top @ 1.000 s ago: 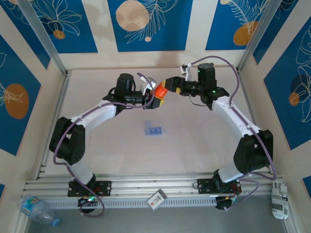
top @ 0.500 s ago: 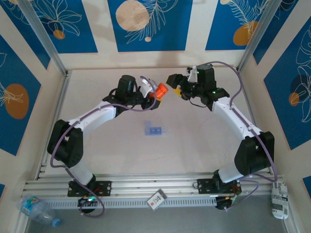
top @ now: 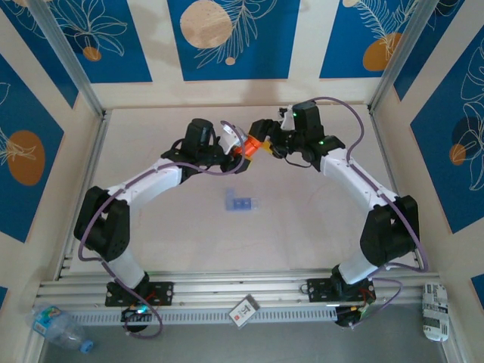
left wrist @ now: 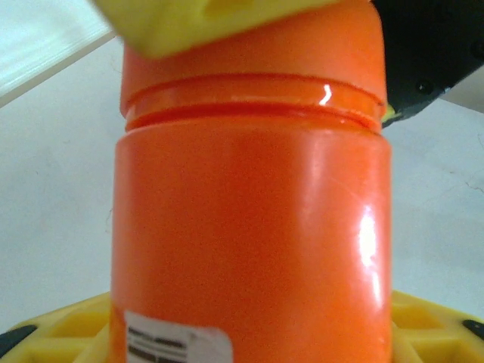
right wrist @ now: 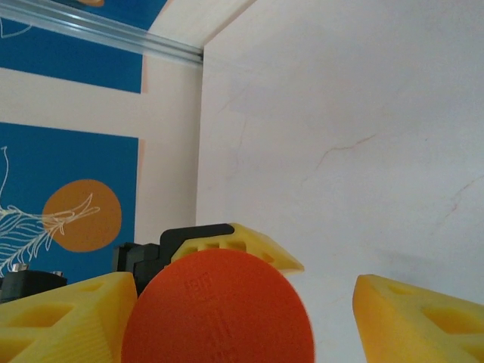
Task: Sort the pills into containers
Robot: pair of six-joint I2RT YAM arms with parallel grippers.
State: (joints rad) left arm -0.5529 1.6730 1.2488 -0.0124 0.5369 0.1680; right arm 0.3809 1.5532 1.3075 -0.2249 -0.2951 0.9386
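End effector supports, nearest entry: two arms bolted at the near edge of the surface [top: 302, 219], elbows bowed outward, white forearms slanting inward to meet over the far middle.

Mid-surface: containers [top: 242, 203], a pale-blue translucent strip of small joined square compartments. It lies flat between the two arms, nearer than both grasping ends and well apart from them. Contents too small to tell.

Farther: left end effector [top: 237, 150], raised off the surface, yellow pads clamped on the base of an orange bottle [left wrist: 249, 242]. The bottle is glossy and cylindrical, with a white label [left wrist: 178, 344] low on its side and its capped end pointing toward the right arm.

Next: cap [right wrist: 218, 310], orange, round, with faint moulded marks on its face.

Farthest: right end effector [top: 262, 143], wrist bent back toward the left arm. Its yellow fingers [right wrist: 64, 318] are spread either side of the cap, one against the rim, the other standing apart with bare surface showing between.
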